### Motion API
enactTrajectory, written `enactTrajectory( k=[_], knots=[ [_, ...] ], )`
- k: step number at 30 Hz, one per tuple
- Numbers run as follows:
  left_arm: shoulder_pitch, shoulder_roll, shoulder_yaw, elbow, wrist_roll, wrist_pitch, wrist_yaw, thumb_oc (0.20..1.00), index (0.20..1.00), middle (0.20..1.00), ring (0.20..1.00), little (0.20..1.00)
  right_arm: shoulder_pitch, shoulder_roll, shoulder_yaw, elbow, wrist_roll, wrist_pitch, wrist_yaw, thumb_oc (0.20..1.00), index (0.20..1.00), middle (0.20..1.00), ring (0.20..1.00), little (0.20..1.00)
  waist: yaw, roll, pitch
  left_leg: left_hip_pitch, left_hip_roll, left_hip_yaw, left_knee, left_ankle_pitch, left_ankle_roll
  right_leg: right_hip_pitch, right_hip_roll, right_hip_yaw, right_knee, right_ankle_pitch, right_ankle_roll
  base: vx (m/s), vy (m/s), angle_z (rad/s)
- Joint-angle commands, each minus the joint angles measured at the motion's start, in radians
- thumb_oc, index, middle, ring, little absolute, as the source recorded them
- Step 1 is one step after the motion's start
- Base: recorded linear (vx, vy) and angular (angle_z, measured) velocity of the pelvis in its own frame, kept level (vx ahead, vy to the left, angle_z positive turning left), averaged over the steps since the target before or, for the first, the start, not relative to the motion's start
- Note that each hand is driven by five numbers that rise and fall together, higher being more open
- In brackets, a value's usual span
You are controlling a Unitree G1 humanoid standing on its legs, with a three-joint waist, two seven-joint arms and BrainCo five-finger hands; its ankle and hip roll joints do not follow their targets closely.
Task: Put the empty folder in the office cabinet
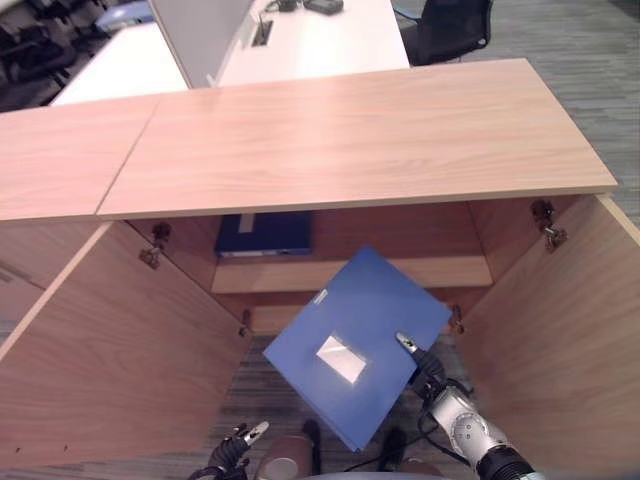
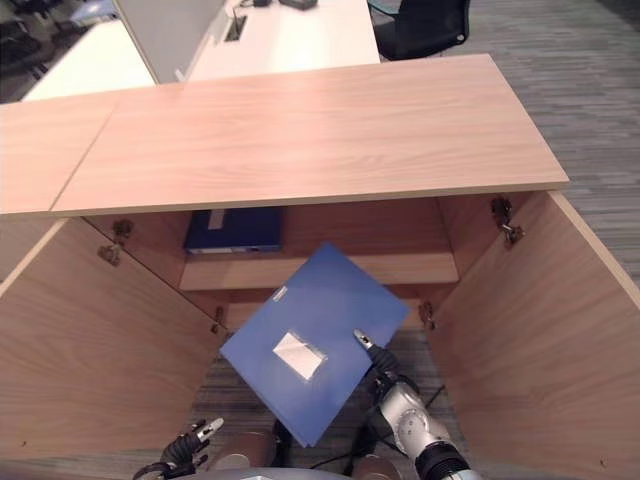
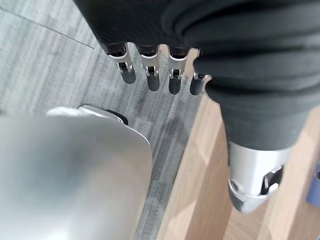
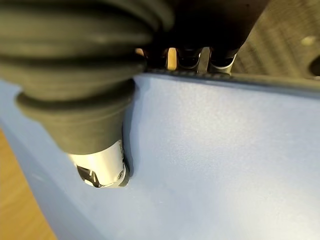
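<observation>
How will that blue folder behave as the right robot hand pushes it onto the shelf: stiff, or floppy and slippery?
Probably stiff: the blue folder stays flat though the right robot hand pinches only one edge. Likely light, since that edge grip carries it. Its smooth cover may slip; held tilted by a corner region, it could pivot when it meets the shelf.

folder [image 1: 355,340] held tilted before open cabinet [image 1: 350,140], right robot hand [image 1: 425,368] at its right edge | binder [image 1: 264,233] lying on shelf [image 1: 350,273] inside, behind folder, left | left robot hand [image 1: 238,447] low, left
</observation>
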Motion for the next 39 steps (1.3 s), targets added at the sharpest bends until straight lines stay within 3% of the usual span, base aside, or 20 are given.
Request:
enactTrajectory(
  k=[1,6,8,12,13,15,19,26,33,39],
  knots=[
    [0.026,0.014,-0.022,-0.040,-0.024,-0.013,0.003,1.000,1.000,1.000,1.000,1.000,-0.030,0.011,-0.007,-0.048,-0.005,-0.024,0.018,0.200,0.200,0.200,0.200,0.200,0.008,0.005,0.007,-0.017,0.033,0.004,-0.094,-0.003,-0.027,0.052,-0.024,0.034,0.075,-0.141,0.087,0.16,0.181,0.03],
    [0.037,0.016,-0.014,-0.049,-0.023,-0.013,0.002,1.000,1.000,1.000,1.000,1.000,0.004,0.025,-0.021,-0.043,-0.020,-0.007,0.028,0.200,0.200,0.200,0.200,0.200,0.001,0.021,-0.037,0.056,0.019,-0.012,-0.161,-0.011,-0.014,0.085,-0.033,0.059,0.045,-0.120,0.107,0.16,0.202,-0.27],
    [0.041,0.035,-0.017,-0.061,-0.015,-0.008,0.005,1.000,1.000,1.000,1.000,1.000,0.027,0.047,-0.033,-0.041,-0.020,0.005,0.027,0.200,0.200,0.200,0.200,0.200,-0.001,0.023,-0.056,0.100,-0.010,0.013,-0.182,-0.035,0.011,0.090,-0.067,0.073,0.052,-0.099,0.132,0.14,0.329,-0.29],
    [0.048,0.055,-0.009,-0.080,-0.003,-0.003,0.003,1.000,1.000,1.000,1.000,1.000,0.026,0.057,-0.030,-0.047,-0.040,0.018,0.033,0.200,0.200,0.200,0.200,0.200,0.002,0.030,-0.050,0.120,-0.037,0.040,-0.168,-0.078,0.052,0.043,-0.120,0.095,0.142,-0.062,0.168,0.00,0.254,-0.11],
    [0.054,0.071,-0.003,-0.091,-0.001,-0.007,0.002,1.000,1.000,1.000,1.000,1.000,0.000,0.063,-0.018,-0.052,-0.052,0.018,0.028,0.200,0.200,0.200,0.200,0.200,-0.004,0.046,-0.027,0.118,-0.044,0.055,-0.149,-0.094,0.078,-0.034,-0.159,0.114,0.257,-0.004,0.193,-0.10,0.269,-0.30],
    [0.061,0.082,0.005,-0.107,-0.008,-0.011,0.003,1.000,1.000,1.000,1.000,1.000,-0.016,0.067,-0.009,-0.070,-0.068,0.020,0.023,0.200,0.200,0.200,0.200,0.200,-0.005,0.057,-0.016,0.121,-0.038,0.078,-0.143,-0.106,0.085,-0.084,-0.176,0.087,0.284,0.003,0.190,-0.08,0.245,-0.46],
    [0.071,0.096,0.013,-0.096,0.003,-0.003,-0.006,1.000,1.000,1.000,1.000,1.000,-0.009,0.083,0.014,-0.110,-0.056,0.025,0.018,0.200,0.200,0.200,0.200,0.200,0.002,0.038,-0.012,0.126,-0.041,0.103,-0.130,-0.124,0.081,-0.054,-0.145,-0.002,0.093,0.019,0.193,0.00,0.025,-0.40],
    [0.082,0.094,-0.014,-0.109,0.002,-0.002,-0.008,1.000,1.000,1.000,1.000,1.000,-0.009,0.049,0.057,-0.231,-0.019,-0.016,-0.005,0.200,0.200,0.200,0.200,0.200,0.009,0.002,-0.020,0.110,-0.041,0.096,-0.105,-0.138,0.078,-0.043,-0.123,0.013,0.066,0.021,0.182,0.04,-0.046,-0.02],
    [0.052,0.120,-0.059,-0.118,0.023,-0.017,-0.017,1.000,1.000,1.000,1.000,1.000,-0.155,-0.021,0.031,-0.318,-0.051,-0.092,-0.053,0.200,0.200,0.200,0.200,0.200,0.010,-0.006,0.034,-0.008,-0.031,0.071,0.009,-0.161,0.068,-0.127,-0.153,0.009,0.163,-0.013,0.172,-0.06,-0.053,0.09],
    [-0.007,0.147,-0.077,-0.118,0.047,-0.040,-0.001,1.000,1.000,1.000,1.000,1.000,-0.366,-0.065,-0.054,-0.329,-0.078,-0.186,-0.144,0.200,0.200,0.200,0.200,0.200,0.019,0.021,0.099,-0.202,-0.034,0.041,0.170,-0.190,0.071,-0.304,-0.197,0.032,0.340,-0.058,0.156,-0.14,-0.012,0.19]
  ],
)
